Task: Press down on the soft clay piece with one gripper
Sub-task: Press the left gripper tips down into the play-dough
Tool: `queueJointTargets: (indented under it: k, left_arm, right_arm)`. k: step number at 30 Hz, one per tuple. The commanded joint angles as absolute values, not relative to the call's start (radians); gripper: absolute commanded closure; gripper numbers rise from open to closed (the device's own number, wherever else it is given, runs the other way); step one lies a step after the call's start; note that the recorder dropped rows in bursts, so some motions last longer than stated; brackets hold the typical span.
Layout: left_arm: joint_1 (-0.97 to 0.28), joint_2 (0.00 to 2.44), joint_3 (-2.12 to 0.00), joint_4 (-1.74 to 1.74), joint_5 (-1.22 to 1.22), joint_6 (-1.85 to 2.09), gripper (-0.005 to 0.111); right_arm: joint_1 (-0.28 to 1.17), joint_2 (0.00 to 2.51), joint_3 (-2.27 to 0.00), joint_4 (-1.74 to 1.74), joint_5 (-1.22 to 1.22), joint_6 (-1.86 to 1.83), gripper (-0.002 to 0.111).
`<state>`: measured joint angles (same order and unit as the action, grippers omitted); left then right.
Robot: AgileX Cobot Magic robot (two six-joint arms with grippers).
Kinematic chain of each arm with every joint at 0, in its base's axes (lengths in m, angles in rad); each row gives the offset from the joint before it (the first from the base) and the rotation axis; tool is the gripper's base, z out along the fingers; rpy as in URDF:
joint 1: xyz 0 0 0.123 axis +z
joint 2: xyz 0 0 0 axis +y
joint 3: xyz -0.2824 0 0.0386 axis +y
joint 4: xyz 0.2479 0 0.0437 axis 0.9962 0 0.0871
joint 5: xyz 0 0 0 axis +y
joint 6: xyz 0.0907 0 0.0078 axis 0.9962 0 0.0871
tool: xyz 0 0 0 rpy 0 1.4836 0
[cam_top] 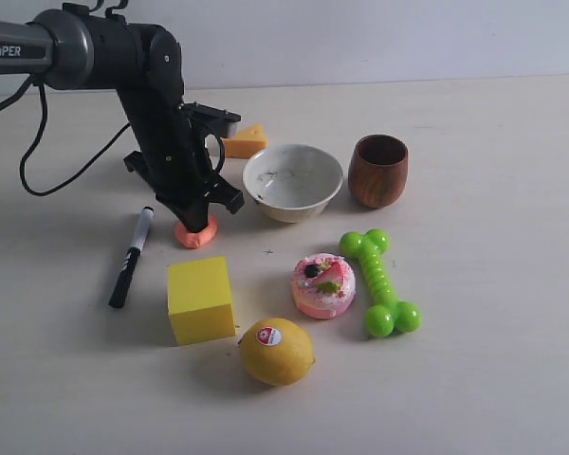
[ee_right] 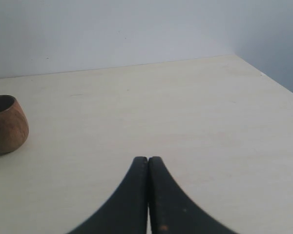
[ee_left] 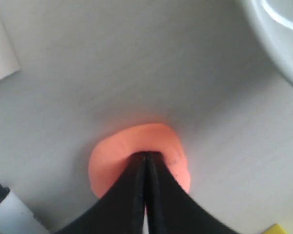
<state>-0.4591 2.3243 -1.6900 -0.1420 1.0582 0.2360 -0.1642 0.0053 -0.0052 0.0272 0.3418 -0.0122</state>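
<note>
In the exterior view the left gripper [cam_top: 202, 220] stands tip-down on the soft clay piece [cam_top: 192, 237], which lies left of the middle of the table [cam_top: 474, 379], about halfway between far and near edges; I judge this a pressing stance. The left wrist view shows its jaws clenched together, tips dented into the clay, grasping nothing. In the right wrist view the right gripper [ee_right: 148, 161] is likewise clenched and empty, facing the far edge.

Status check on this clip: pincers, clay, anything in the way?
Left pincer shut, tips on the soft clay piece. Right pincer shut, clear of it. Marker and bowl nearby, neither blocking.
</note>
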Motion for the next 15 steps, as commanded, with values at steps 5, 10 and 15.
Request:
queueJointTargets:
  k: [5,10,15]
  left_arm:
    - [-0.466,2.408,-1.651,-0.104,1.076,0.230,0.107]
    - [-0.466,2.404,-1.651,-0.104,1.066,0.228,0.107]
    - [-0.466,2.391,-1.651,-0.104,1.055,0.226,0.107]
  right_arm:
    - [-0.164,0.000,0.000,0.026,0.336,-0.015,0.108]
    - [-0.164,0.000,0.000,0.026,0.336,-0.015,0.108]
    - [-0.164,0.000,0.000,0.026,0.336,-0.015,0.108]
